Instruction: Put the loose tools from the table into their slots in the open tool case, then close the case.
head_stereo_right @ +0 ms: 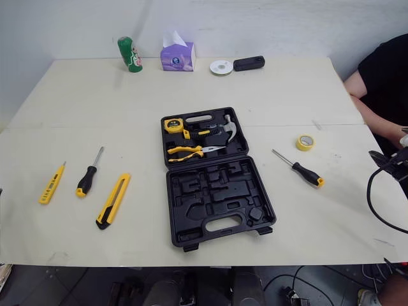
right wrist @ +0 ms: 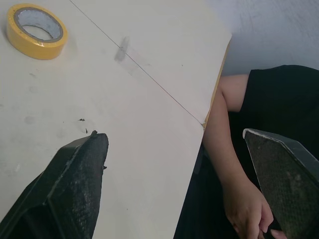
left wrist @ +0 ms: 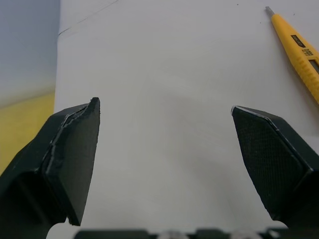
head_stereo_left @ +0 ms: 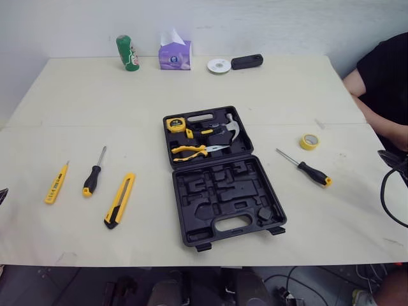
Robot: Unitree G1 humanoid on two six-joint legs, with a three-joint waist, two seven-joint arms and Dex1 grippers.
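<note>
Tape measure in tool case, label illegible

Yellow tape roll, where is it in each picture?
Left eye view: yellow tape roll lies right of the open tool case.
Right eye view: same spot.
Right wrist view: on the table, with the person's black sleeve beyond the edge.
Left wrist view: faces the yellow tester pen instead.
Shared landmark: that sleeve.

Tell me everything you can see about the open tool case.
The black plastic tool case lies open and flat on the table. Its far half holds a yellow tape measure, a hammer and yellow-handled pliers. The near half shows empty moulded slots, a handle cutout and two latches.
</note>
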